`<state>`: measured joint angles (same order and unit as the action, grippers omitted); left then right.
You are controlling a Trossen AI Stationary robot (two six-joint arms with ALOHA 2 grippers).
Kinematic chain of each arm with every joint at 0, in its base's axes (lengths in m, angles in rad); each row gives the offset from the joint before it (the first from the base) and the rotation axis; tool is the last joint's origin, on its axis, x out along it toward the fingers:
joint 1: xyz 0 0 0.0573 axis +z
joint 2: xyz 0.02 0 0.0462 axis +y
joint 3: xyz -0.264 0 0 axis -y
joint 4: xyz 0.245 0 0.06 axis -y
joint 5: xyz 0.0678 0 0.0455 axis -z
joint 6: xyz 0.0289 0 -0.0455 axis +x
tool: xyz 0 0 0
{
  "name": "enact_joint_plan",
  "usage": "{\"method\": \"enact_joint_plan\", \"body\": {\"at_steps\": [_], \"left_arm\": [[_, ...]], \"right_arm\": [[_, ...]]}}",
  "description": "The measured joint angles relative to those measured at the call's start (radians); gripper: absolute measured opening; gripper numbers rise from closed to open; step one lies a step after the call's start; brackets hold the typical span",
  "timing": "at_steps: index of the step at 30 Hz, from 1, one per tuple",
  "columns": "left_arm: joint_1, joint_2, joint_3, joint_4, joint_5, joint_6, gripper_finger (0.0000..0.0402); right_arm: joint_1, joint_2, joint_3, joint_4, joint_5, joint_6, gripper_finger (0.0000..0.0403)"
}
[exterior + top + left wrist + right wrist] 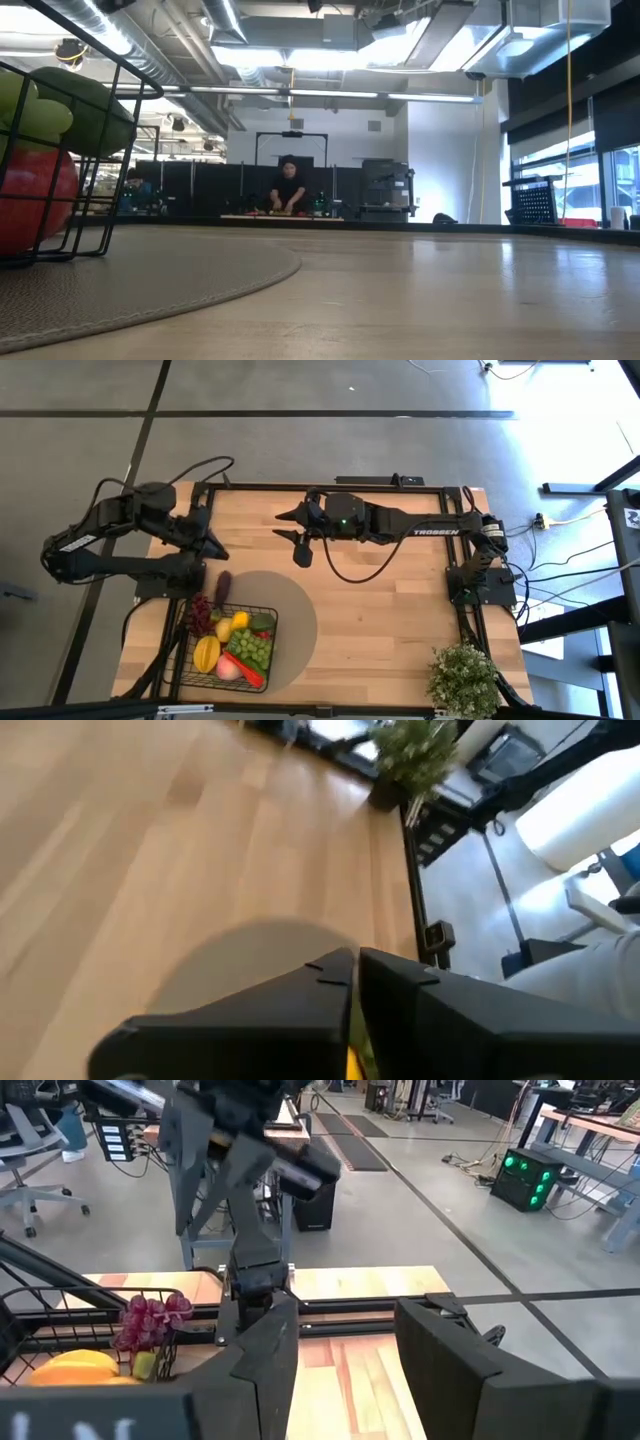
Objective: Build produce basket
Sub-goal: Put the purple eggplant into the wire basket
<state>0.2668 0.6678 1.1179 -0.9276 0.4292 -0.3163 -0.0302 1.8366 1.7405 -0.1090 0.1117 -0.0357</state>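
Several produce [232, 643] pieces fill the basket [272, 612]; left gripper [214, 548] fingers closed empty, right gripper [292, 530] fingers apart.

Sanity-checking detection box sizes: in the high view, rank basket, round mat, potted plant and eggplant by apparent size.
1. round mat
2. basket
3. potted plant, clearly smaller than the basket
4. eggplant

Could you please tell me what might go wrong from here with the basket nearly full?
1. The eggplant lies across the rim of the basket and could roll out onto the mat.
2. The left gripper, shut, hangs high above that eggplant; a careless move down might knock it off.
3. Produce is piled high, so further pieces may spill.
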Motion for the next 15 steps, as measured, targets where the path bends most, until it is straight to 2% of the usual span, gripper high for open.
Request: {"method": "enact_joint_plan", "body": {"at_steps": [3, 9, 15], "left_arm": [[0.000, 0.002, 0.000, -0.078, -0.025, -0.042, 0.0032], [0.000, 0.038, 0.000, -0.284, -0.142, -0.121, 0.0086], [0.000, 0.087, 0.000, -0.485, -0.278, -0.430, 0.0095]], "right_arm": [[-0.003, 0.000, 0.000, 0.000, 0.000, 0.000, 0.0163], [-0.011, 0.000, 0.000, -0.002, 0.000, 0.000, 0.0163], [-0.024, 0.000, 0.000, -0.002, 0.001, 0.000, 0.0163]]}}
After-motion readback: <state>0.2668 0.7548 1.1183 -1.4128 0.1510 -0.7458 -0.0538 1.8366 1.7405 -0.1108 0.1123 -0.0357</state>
